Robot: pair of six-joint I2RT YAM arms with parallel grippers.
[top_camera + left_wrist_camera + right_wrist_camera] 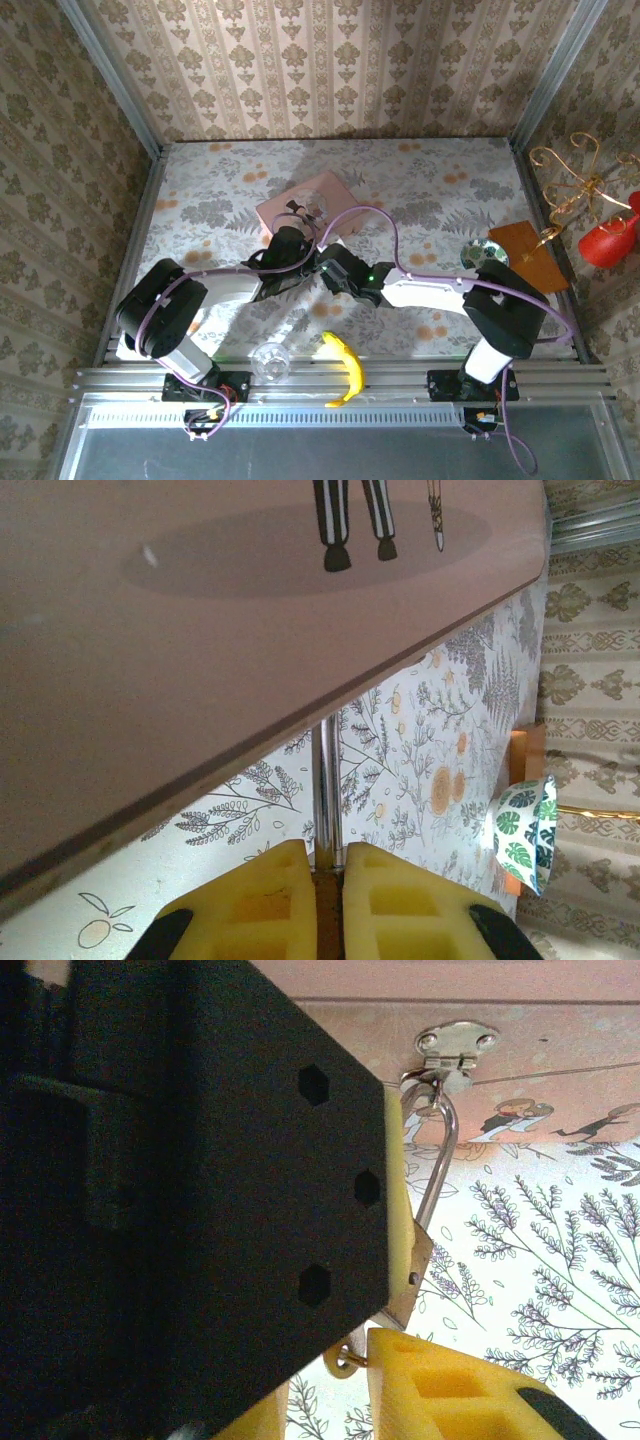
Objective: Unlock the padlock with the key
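Brass padlock (420, 1260) pinched in left gripper (326, 852) (shackle through pink tin (560, 1050) hasp (455, 1045)); right gripper (335, 1380) grip: cannot tell.

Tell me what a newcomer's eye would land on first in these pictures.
Both arms meet mid-table over the pink tin, and that draws the eye first. Close up, the padlock hangs by its silvery shackle from the tin's hasp, its brass body clamped in the left gripper. A yellow banana lies at the near edge, between the arm bases.
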